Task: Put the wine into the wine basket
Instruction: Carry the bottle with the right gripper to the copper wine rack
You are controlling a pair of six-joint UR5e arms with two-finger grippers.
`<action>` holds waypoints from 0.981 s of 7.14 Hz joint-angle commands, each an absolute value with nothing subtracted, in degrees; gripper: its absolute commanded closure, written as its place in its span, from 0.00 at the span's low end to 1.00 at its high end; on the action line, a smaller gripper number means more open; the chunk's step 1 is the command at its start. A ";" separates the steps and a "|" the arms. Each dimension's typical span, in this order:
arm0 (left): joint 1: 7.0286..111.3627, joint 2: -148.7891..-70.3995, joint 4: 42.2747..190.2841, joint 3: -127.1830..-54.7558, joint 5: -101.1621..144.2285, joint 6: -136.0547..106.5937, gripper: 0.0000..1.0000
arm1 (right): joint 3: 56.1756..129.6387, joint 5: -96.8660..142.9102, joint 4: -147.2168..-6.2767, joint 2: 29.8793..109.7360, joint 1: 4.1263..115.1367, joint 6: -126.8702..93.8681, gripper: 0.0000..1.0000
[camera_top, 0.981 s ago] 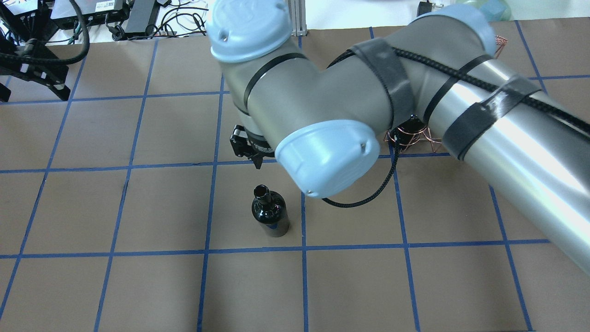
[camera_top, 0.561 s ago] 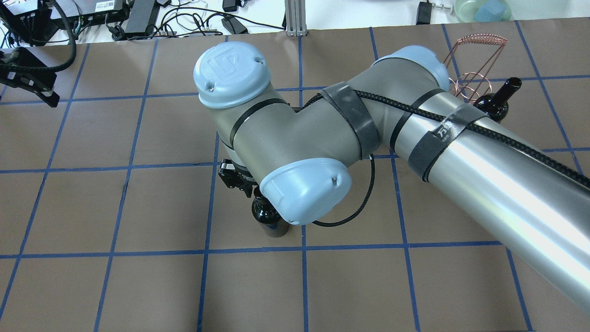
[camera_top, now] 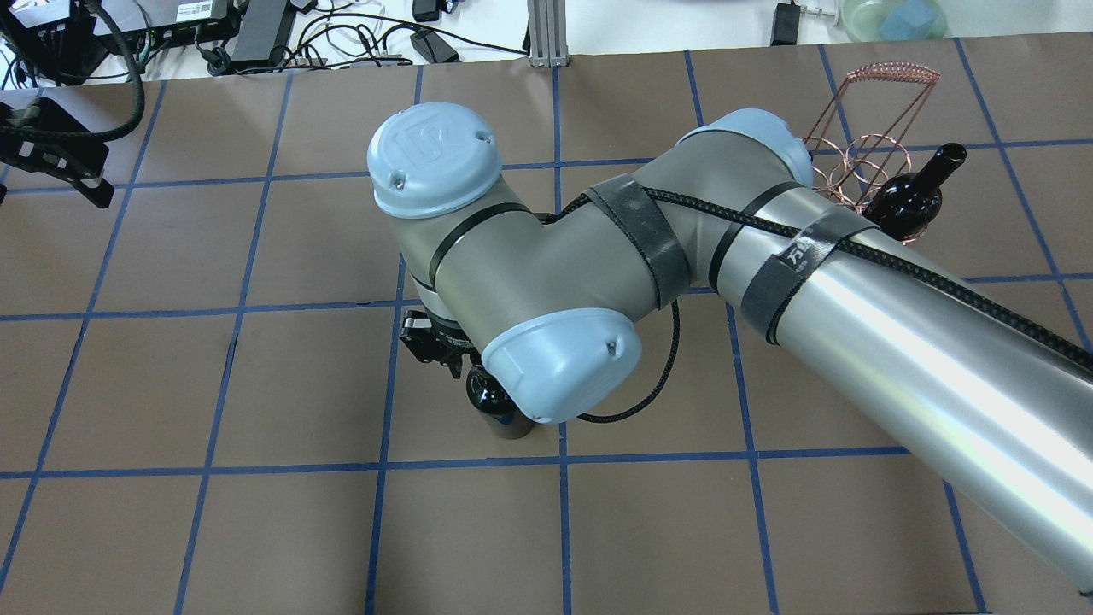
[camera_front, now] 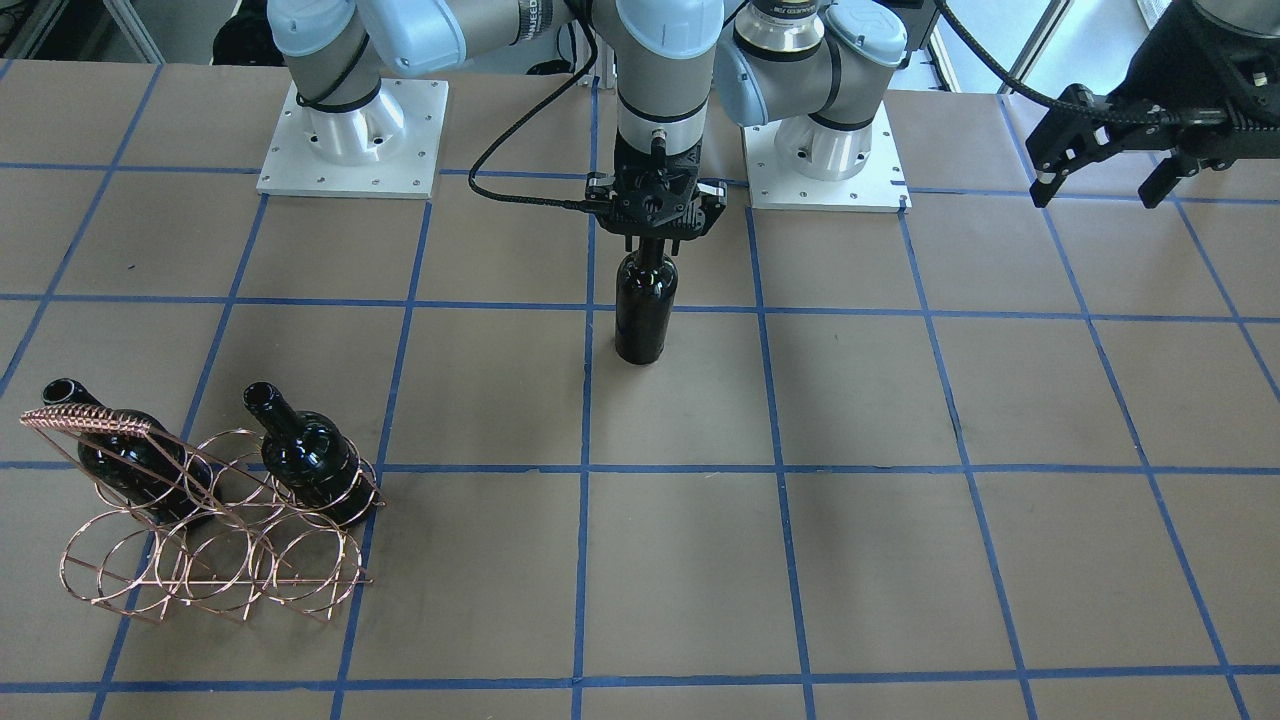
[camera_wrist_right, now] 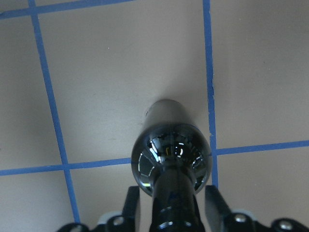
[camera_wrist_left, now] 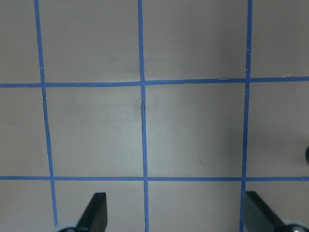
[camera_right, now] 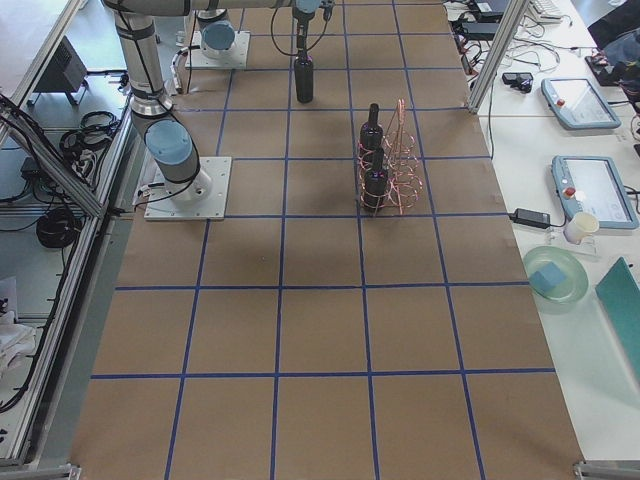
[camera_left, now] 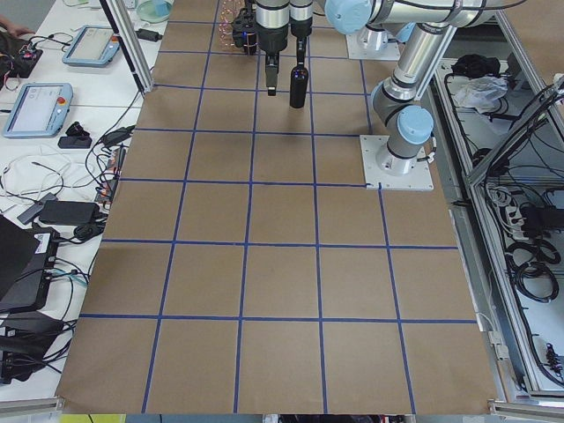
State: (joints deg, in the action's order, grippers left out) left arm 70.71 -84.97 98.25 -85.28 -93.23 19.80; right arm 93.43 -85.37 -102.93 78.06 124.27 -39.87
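Note:
A glossy near-black wine bottle point(camera_front: 645, 310) stands upright near the table's middle. It also shows in the overhead view point(camera_top: 488, 401), mostly under the right arm's wrist. My right gripper point(camera_front: 657, 238) is lowered over its neck. In the right wrist view the bottle point(camera_wrist_right: 171, 159) is between the two fingers point(camera_wrist_right: 133, 205), with a small gap on each side, so the gripper is open. The copper wire wine basket point(camera_front: 210, 560) stands on the robot's right side of the table, far from the bottle. My left gripper point(camera_front: 1098, 190) hangs open and empty at the other side.
Two more dark bottles point(camera_front: 310, 455) point(camera_front: 120, 450) lie tilted in the basket's rings. The right arm hides part of the basket point(camera_top: 879, 102) in the overhead view. The two arm bases point(camera_front: 350, 140) sit at the table's near edge. Cables and devices point(camera_top: 256, 26) lie beyond the far edge.
My right arm has swung toward the standing bottle and come down, so its gripper now straddles the neck. The left gripper has shifted slightly at the table's edge.

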 commanded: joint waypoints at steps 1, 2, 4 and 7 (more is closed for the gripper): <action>70.84 -84.73 98.35 -85.52 -92.82 19.60 0.00 | 93.43 -85.08 -103.27 78.05 124.28 -39.90 0.95; 70.84 -84.64 98.26 -85.87 -92.64 19.60 0.00 | 93.25 -85.34 -103.27 78.05 124.28 -39.82 1.00; 70.93 -84.20 98.17 -86.04 -92.55 19.42 0.00 | 91.16 -88.75 -102.66 80.23 122.80 -39.12 1.00; 71.19 -83.15 98.53 -87.18 -90.27 16.35 0.00 | 90.88 -89.30 -90.58 90.05 109.31 -31.26 1.00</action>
State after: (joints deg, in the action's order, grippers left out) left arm 71.10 -83.74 98.45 -86.45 -90.80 17.44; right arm 90.98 -89.09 -96.29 85.70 116.13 -36.18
